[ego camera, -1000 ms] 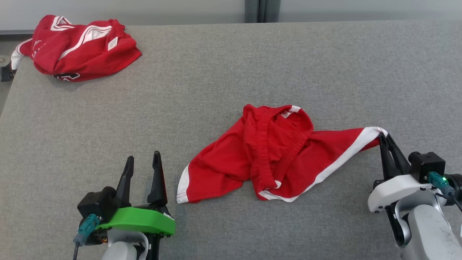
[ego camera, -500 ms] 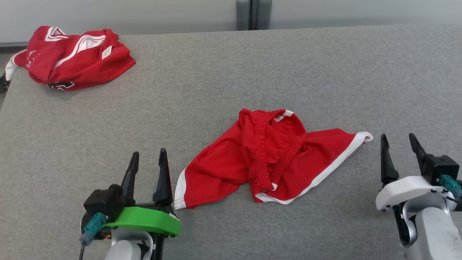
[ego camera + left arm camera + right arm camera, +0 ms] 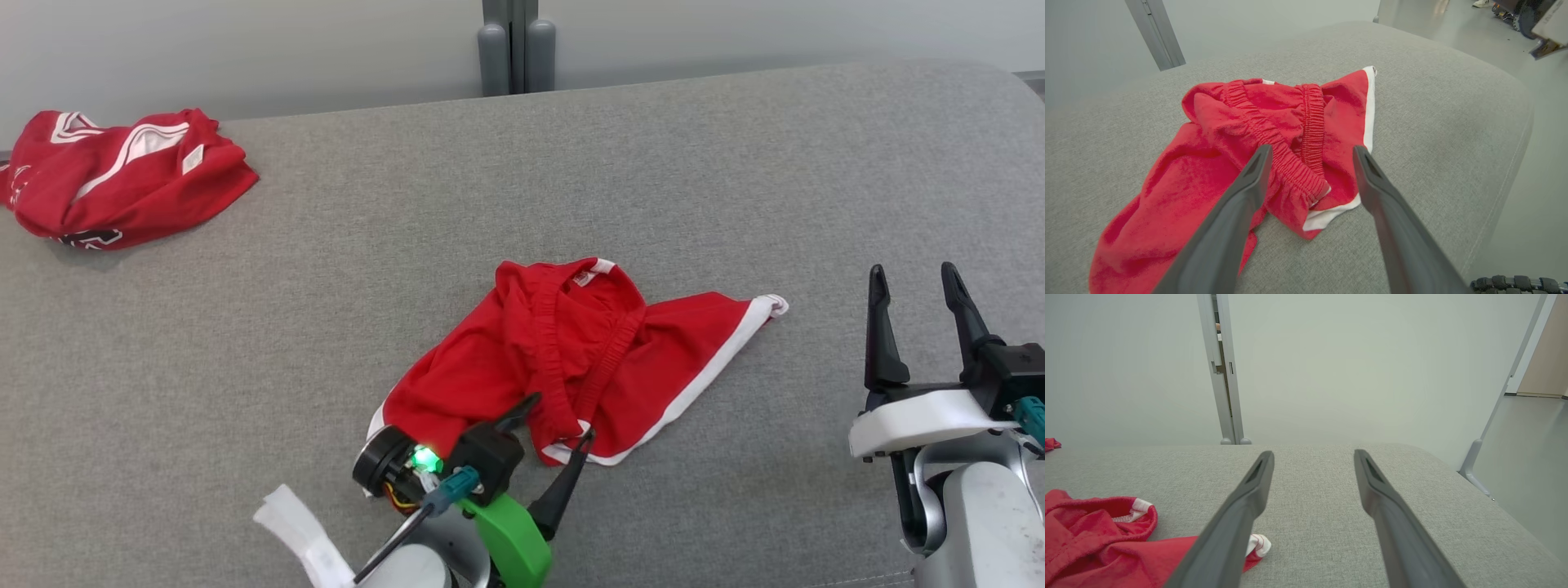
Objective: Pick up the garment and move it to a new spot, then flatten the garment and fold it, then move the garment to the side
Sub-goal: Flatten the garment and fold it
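Poised with left gripper (image 3: 562, 418) wide, astride bunched waistband (image 3: 1290, 169) of red garment (image 3: 571, 351), crumpled mid-frame on grey worktop (image 3: 326, 286), and with right gripper (image 3: 912, 269) wide, empty, at lower right. Risks pinching several stacked layers, then dragging a wad instead of spreading fabric.

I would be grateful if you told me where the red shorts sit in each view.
Head view: red shorts at centre, slightly low.
Left wrist view: red shorts centre-left, reaching the bottom-left corner.
Right wrist view: red shorts in the lower-left corner.
Shared landmark: the grey post at the back.
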Controlling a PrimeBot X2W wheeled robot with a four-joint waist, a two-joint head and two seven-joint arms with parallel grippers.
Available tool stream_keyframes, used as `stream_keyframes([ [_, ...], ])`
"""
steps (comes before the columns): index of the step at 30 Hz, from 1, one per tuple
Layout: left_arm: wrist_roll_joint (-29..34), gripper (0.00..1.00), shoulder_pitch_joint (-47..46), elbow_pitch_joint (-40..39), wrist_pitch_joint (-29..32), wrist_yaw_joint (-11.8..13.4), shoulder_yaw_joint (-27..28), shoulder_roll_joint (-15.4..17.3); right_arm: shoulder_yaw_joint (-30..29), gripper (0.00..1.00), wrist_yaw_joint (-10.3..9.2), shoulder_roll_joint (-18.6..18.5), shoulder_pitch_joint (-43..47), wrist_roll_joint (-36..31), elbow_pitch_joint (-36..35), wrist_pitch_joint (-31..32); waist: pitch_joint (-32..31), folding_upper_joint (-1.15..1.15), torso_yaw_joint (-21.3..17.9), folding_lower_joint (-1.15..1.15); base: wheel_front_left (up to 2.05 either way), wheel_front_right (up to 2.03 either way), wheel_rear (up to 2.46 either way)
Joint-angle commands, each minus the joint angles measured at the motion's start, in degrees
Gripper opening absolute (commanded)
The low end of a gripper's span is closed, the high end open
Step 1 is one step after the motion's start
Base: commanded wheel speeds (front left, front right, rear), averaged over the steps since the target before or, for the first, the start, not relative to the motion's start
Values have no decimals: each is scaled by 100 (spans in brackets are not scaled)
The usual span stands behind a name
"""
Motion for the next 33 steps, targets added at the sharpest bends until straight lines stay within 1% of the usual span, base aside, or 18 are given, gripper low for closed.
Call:
stream_keyframes([
  [1, -5, 100, -207, 110, 181, -29, -164, 63, 53, 100, -8, -2, 88, 44, -32, -17, -24, 0, -88, 0, 0, 0, 0],
  [3, -6, 100, -420, 263, 407, -50, -444, 107, 127, 100, -8, -2, 97, 119, -37, -17, -13, 0, -153, 0, 0, 0, 0],
  [5, -146, 100, -624, 406, 564, -56, -711, 75, 162, 100, -8, -3, 103, 185, -14, -17, 9, 0, -219, 0, 0, 0, 0],
  [11, -392, 100, -1118, 868, 734, -57, -1283, 143, 236, 100, -8, 0, 125, 257, 47, -17, 86, 0, -356, 0, 0, 0, 0],
  [14, -466, 100, -1263, 1100, 726, -57, -1271, 170, 238, 100, -8, -1, 139, 277, 59, -17, 111, 0, -375, 0, 0, 0, 0],
  [19, -307, 100, -1478, 1471, 838, 22, -1319, 264, 198, 100, -8, 0, 136, 275, 59, -17, 156, 0, -340, 0, 0, 0, 0],
  [25, -240, 100, -1568, 1585, 1006, 15, -1425, 398, 227, 100, -8, 0, 75, 299, 70, -17, 180, 0, -256, 0, 0, 0, 0],
  [26, -252, 99, -1573, 1574, 1019, 11, -1435, 417, 232, 100, -8, 0, 59, 306, 70, -17, 185, 0, -245, 0, 0, 0, 0],
  [28, -263, 87, -1583, 1545, 1045, 7, -1455, 437, 251, 100, -8, 0, 55, 312, 52, -17, 192, 0, -229, 0, 0, 0, 0],
  [30, -268, 71, -1583, 1503, 1061, 25, -1466, 469, 250, 100, -8, 0, 61, 319, 32, -17, 202, 0, -218, 0, 0, 0, 0],
  [31, -270, 54, -1581, 1479, 1072, 39, -1470, 481, 251, 100, -8, 0, 57, 315, 27, -17, 207, 0, -214, 0, 0, 0, 0],
  [33, -278, 38, -1572, 1416, 1085, 59, -1474, 505, 248, 100, -8, 0, 49, 309, 27, -17, 215, 0, -209, 0, 0, 0, 0],
])
